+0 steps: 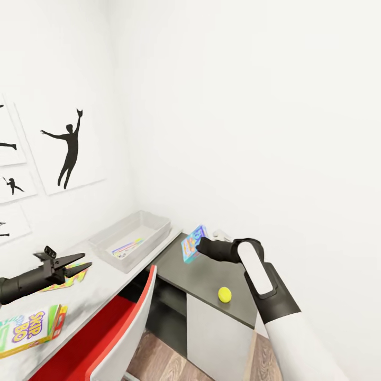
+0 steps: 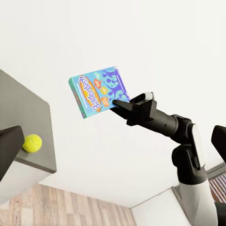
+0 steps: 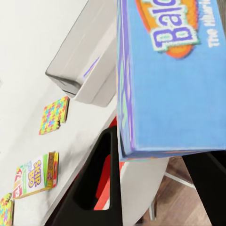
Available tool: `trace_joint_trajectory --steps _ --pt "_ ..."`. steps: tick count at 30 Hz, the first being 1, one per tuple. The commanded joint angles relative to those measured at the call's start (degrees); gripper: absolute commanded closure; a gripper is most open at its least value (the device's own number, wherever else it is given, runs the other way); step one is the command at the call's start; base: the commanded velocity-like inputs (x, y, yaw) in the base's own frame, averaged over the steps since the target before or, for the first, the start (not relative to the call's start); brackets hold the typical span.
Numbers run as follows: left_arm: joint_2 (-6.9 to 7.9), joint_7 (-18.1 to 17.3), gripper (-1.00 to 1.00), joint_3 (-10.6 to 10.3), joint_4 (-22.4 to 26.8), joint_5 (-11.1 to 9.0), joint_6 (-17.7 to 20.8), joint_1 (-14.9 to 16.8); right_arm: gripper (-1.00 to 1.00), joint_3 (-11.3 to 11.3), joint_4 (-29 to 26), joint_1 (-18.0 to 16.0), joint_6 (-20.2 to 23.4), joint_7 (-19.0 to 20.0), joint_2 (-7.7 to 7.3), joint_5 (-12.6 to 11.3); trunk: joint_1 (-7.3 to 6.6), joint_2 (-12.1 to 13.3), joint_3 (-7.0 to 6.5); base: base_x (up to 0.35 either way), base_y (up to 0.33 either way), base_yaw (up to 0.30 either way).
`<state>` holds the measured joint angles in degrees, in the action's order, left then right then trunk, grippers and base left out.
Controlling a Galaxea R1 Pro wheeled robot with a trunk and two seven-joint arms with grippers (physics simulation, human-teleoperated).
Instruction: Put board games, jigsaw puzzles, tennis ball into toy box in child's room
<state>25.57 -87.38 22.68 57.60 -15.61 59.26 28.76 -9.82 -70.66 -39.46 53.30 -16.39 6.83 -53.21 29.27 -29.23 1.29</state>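
Balderdash box (image 2: 99, 91) is held up over the dark cabinet (image 1: 211, 280), pinched at one corner by the right gripper (image 2: 114, 102) | stiff, light cardboard; it could swing, so a hold nearer the middle is judged safer | toy box (image 1: 129, 239) is seen far left | left gripper (image 1: 76, 265) fingers are spread apart, nothing held.
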Motion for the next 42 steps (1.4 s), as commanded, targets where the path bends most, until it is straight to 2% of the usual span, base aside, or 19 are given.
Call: trace_joint_trajectory --steps 1,6,8,12,15,19,23,30,36,42 --pt "-0.02 -0.06 -1.00 -0.02 -0.01 0.03 0.60 0.07 1.00 0.01 -0.07 -0.07 0.15 -0.62 -0.05 -0.76 0.03 -0.12 0.13 -0.002 0.000 0.005" --pt "0.07 2.43 -1.00 0.09 0.01 0.60 0.65 0.50 1.00 0.12 -0.09 -0.36 2.39 -0.45 0.04 -0.91 0.03 -0.12 0.13 0.000 0.000 0.001" --pt "0.14 3.14 -1.00 0.09 0.03 0.84 0.66 0.64 1.00 0.13 -0.09 -1.66 4.15 -0.49 0.11 -0.93 0.03 -0.12 0.13 0.000 0.000 0.000" --pt "0.10 4.98 -1.00 0.18 0.05 2.78 0.74 0.92 1.00 0.09 1.13 -7.55 6.52 -0.64 0.18 -0.93 0.03 -0.12 0.13 0.000 0.000 0.000" --pt "-0.03 5.65 -1.00 0.25 -0.13 3.36 0.74 1.17 1.00 0.17 3.45 -11.84 6.70 -0.70 0.18 -0.94 0.03 -0.12 0.13 0.000 0.000 0.000" --pt "0.07 5.87 -1.00 0.57 -0.30 3.43 0.74 1.26 1.00 0.41 7.27 -14.67 6.70 -0.67 -0.10 -1.74 0.03 -0.12 0.13 0.000 0.000 0.000" --pt "0.26 5.96 -1.00 0.84 -0.56 3.52 0.74 1.25 1.00 0.49 8.45 -15.05 6.70 -0.66 -0.44 -2.38 0.03 -0.12 0.13 0.000 -0.114 0.000" --pt "0.35 5.99 -1.00 3.19 -1.75 3.57 0.74 1.24 1.00 0.55 9.01 -15.03 6.70 -0.66 -0.59 -2.52 0.03 -0.12 0.14 0.107 -0.237 0.179" --pt "0.35 5.99 -1.00 3.48 -1.87 3.64 0.74 1.21 1.00 0.26 9.14 -15.03 6.70 -0.66 -0.56 -2.51 0.03 -0.12 0.26 0.212 -0.193 0.281" --pt "0.35 5.99 -1.00 3.55 -1.88 3.65 0.74 1.21 1.00 -0.01 9.44 -15.03 6.70 -0.66 -0.11 -2.43 0.03 -0.12 0.46 0.176 0.006 0.284"
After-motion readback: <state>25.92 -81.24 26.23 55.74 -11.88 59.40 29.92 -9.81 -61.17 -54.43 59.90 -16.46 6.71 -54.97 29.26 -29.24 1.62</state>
